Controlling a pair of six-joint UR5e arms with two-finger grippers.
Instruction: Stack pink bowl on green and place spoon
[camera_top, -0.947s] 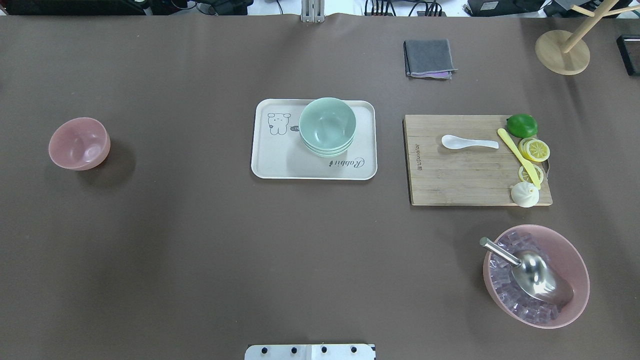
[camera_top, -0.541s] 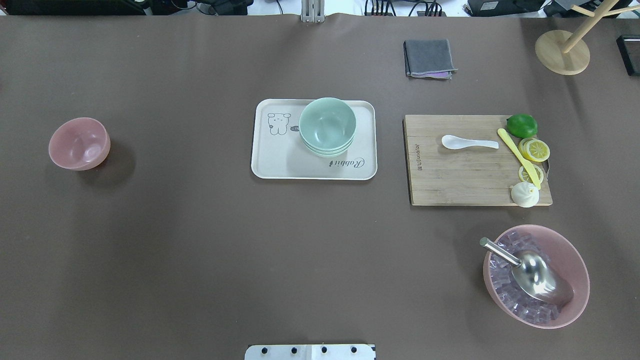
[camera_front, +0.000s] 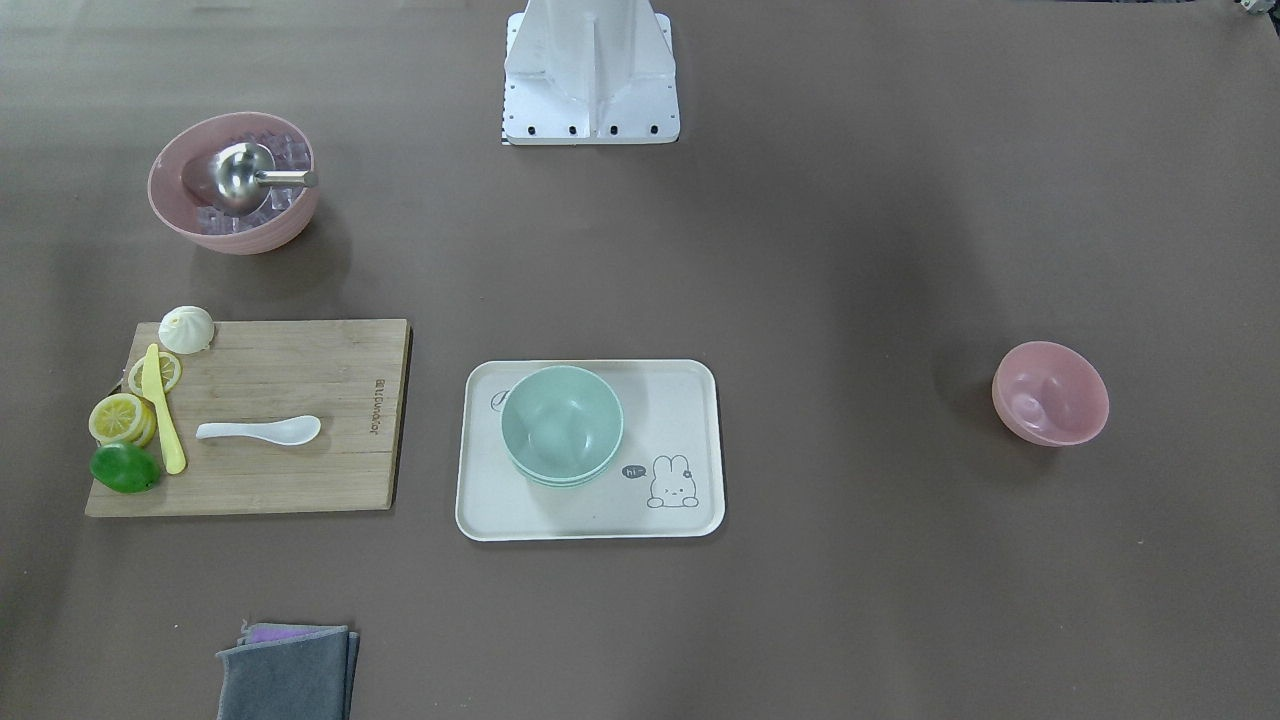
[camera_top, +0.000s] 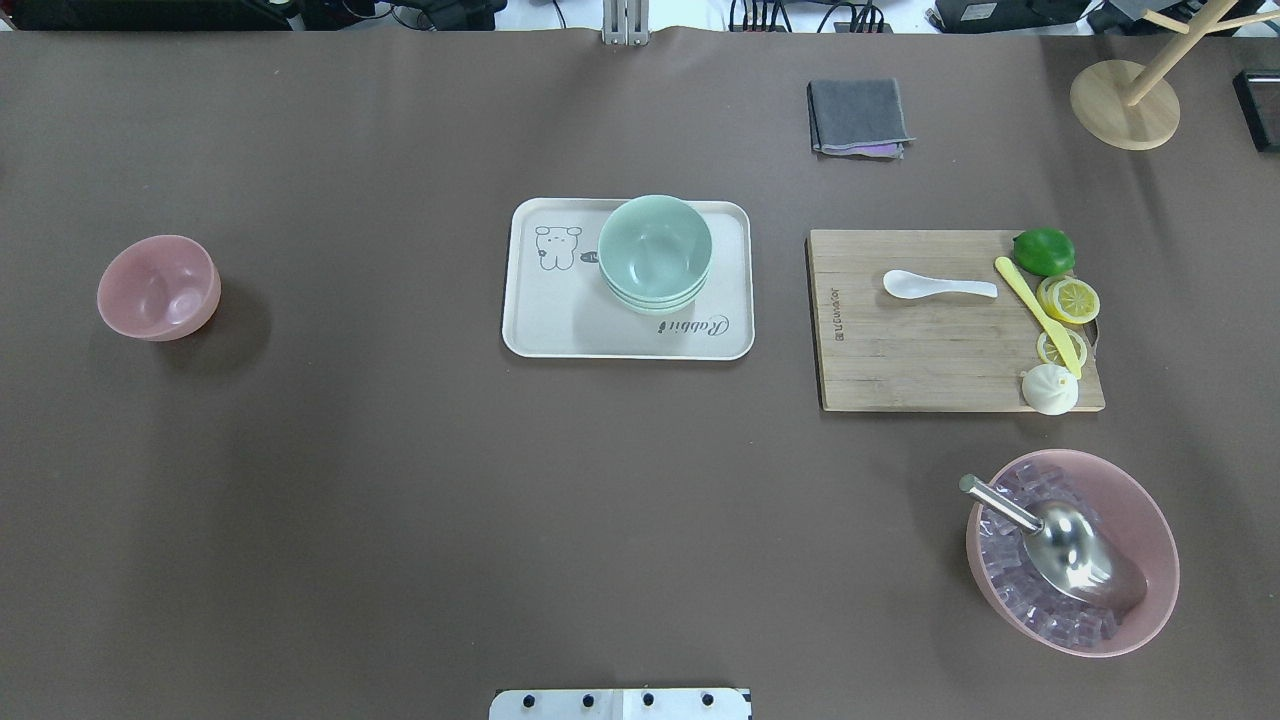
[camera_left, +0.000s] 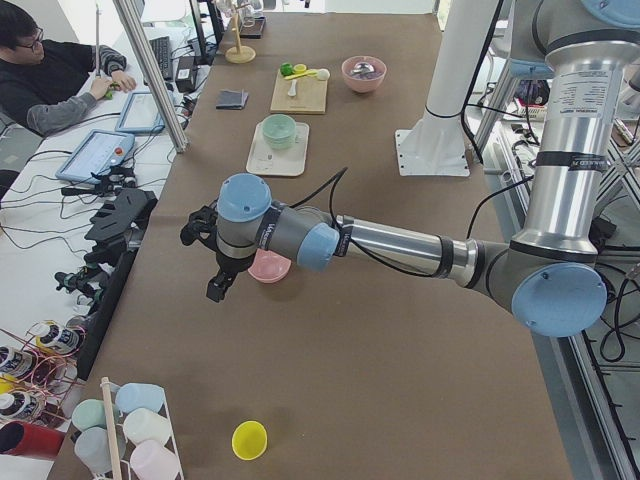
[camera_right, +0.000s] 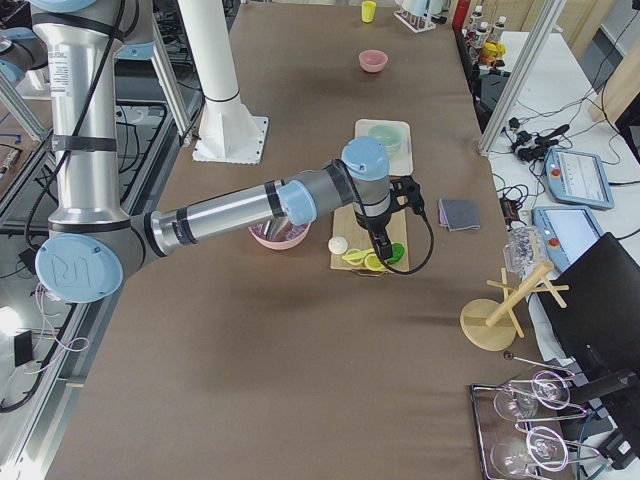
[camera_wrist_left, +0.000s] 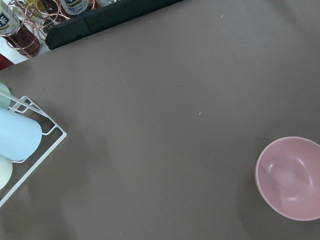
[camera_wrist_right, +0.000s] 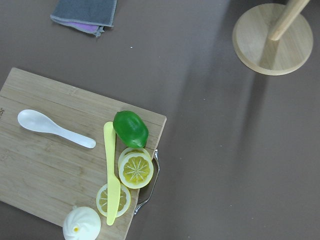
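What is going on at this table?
Nothing has been picked up yet. The pink bowl sits alone on the table, the green bowls are stacked on a tray, and the spoon lies on a wooden board. The left arm hangs near the pink bowl, the right arm above the board.

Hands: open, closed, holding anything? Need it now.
Left hand: open, holding nothing.
Right hand: open, holding nothing.
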